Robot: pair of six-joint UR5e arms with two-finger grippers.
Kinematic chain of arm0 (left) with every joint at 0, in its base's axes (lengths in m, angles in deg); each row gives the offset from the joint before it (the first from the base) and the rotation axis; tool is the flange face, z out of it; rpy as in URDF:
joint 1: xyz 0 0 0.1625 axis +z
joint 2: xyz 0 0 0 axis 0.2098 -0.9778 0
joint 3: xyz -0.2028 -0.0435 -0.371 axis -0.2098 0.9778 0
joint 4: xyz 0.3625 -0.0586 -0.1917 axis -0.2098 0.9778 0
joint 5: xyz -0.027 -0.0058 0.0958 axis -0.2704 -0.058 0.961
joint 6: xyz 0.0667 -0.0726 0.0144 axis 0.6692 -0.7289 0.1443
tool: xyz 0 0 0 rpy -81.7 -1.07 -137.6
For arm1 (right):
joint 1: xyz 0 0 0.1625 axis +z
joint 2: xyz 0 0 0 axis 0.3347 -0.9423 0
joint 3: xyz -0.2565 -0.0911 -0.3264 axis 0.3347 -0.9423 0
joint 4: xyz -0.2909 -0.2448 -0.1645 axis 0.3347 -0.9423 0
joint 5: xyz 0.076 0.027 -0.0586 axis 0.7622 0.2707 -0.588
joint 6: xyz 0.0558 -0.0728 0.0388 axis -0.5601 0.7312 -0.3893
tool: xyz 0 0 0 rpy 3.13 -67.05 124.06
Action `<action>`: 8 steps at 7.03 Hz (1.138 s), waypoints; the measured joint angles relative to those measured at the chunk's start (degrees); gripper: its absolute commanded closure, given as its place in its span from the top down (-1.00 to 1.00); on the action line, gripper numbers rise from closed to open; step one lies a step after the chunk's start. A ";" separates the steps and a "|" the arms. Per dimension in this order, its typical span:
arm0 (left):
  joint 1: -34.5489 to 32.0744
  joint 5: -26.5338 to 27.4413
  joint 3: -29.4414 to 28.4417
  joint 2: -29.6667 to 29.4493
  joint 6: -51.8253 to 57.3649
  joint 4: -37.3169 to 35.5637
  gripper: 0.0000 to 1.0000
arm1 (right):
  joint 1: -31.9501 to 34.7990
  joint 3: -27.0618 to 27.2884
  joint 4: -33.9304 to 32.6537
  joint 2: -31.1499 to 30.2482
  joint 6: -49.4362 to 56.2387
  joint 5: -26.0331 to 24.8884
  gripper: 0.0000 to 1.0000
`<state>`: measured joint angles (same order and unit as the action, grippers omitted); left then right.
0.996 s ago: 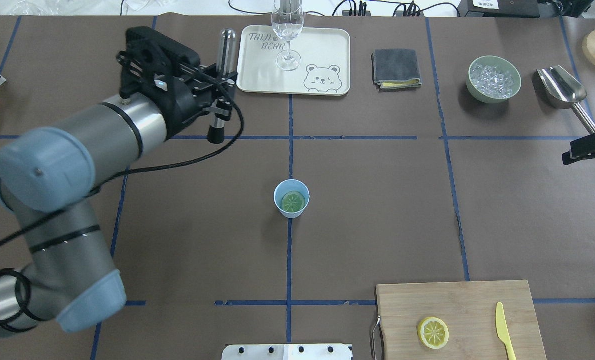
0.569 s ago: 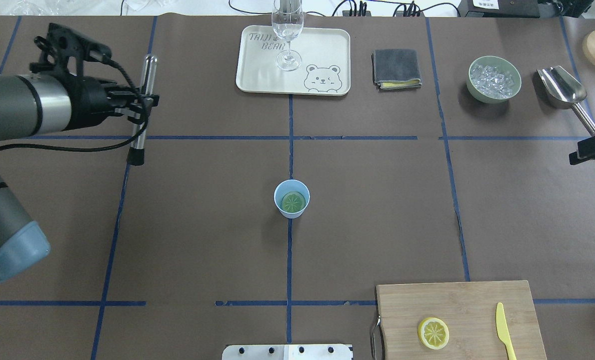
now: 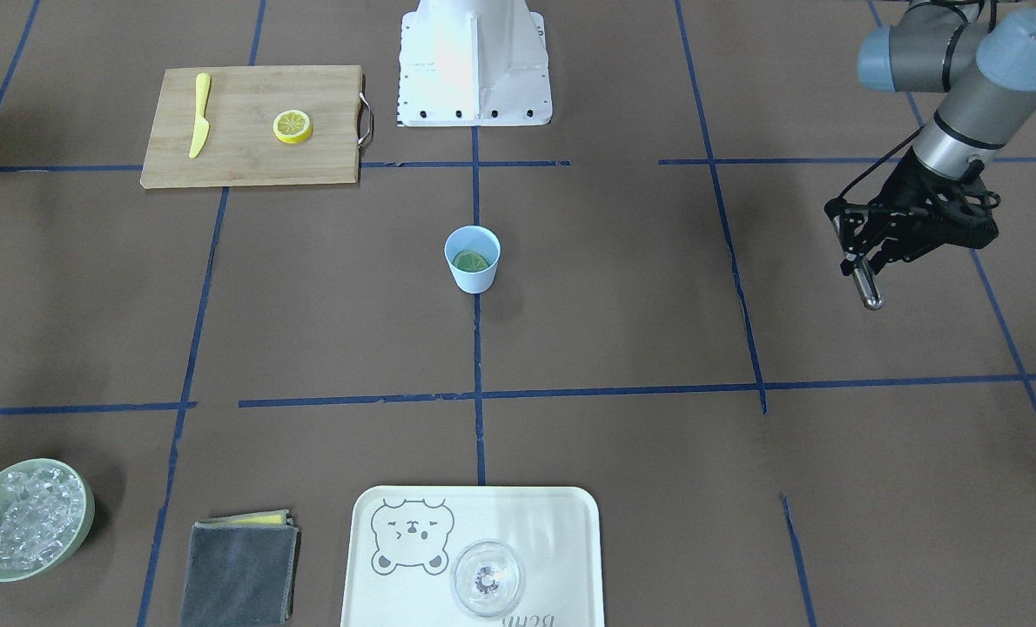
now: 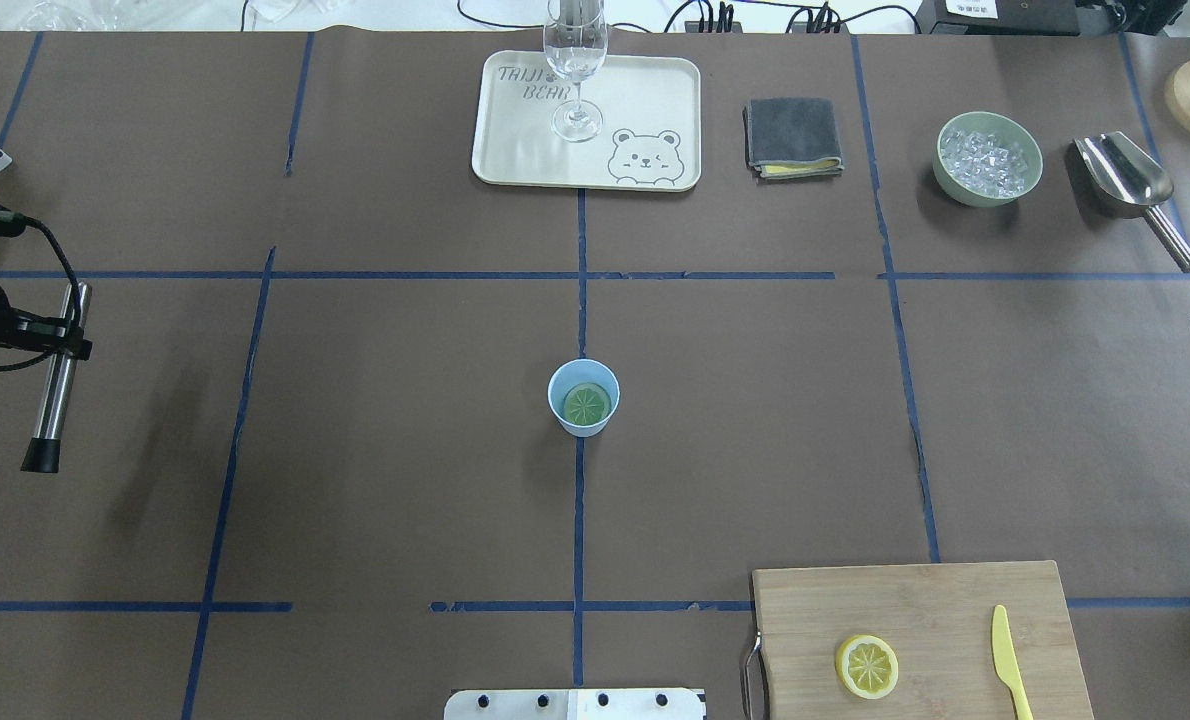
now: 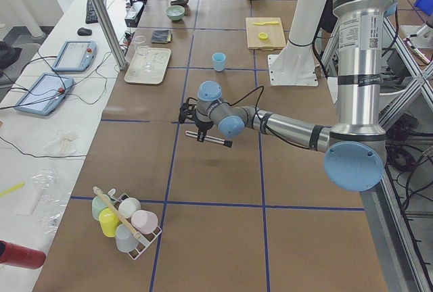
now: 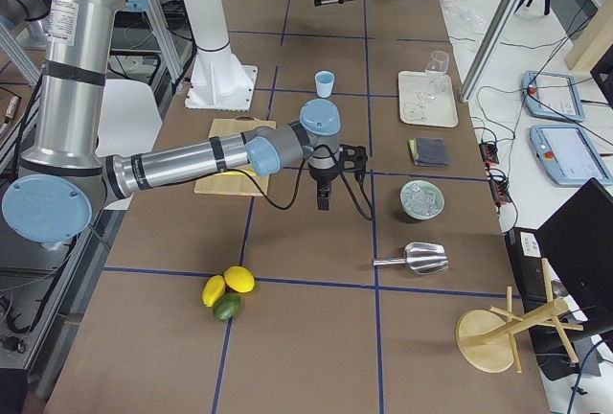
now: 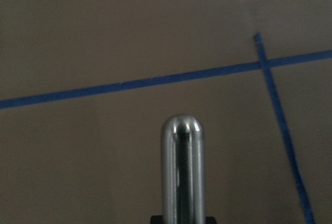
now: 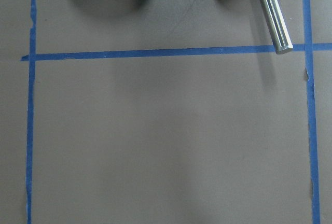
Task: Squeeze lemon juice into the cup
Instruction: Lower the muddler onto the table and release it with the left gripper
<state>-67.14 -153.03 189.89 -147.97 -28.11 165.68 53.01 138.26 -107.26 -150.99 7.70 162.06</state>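
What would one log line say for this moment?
left jaws: shut on metal rod | cup: lemon slice inside | right jaws: unclear

The cup (image 4: 558, 385) is light blue. The lemon (image 4: 587, 404) inside it looks green with pale lines like a star. The table (image 4: 755, 420) is brown with blue lines. The tray (image 4: 645, 90) is cream with a grey bear face. The other slice (image 4: 866, 666) and the knife (image 4: 1004, 650) are yellow. The stick (image 4: 55, 400) is shiny silver with a black tip.
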 measured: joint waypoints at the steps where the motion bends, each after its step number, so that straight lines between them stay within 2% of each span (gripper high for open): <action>1: 0.01 -0.64 -3.48 -0.98 -0.14 -0.51 -1.00 | 0.14 -0.34 0.02 -0.04 0.42 0.26 1.00; 4: 0.13 -0.96 -8.52 -4.93 -0.09 -4.48 -1.00 | 0.20 -0.48 0.02 -0.14 0.75 0.47 1.00; 8: 0.29 -1.03 -9.20 -5.70 0.54 -5.00 -1.00 | 0.26 -0.31 0.04 -0.27 0.77 0.94 1.00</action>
<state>-66.86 -154.06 180.70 -153.66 -27.57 160.68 53.28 137.95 -107.22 -151.26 8.47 163.00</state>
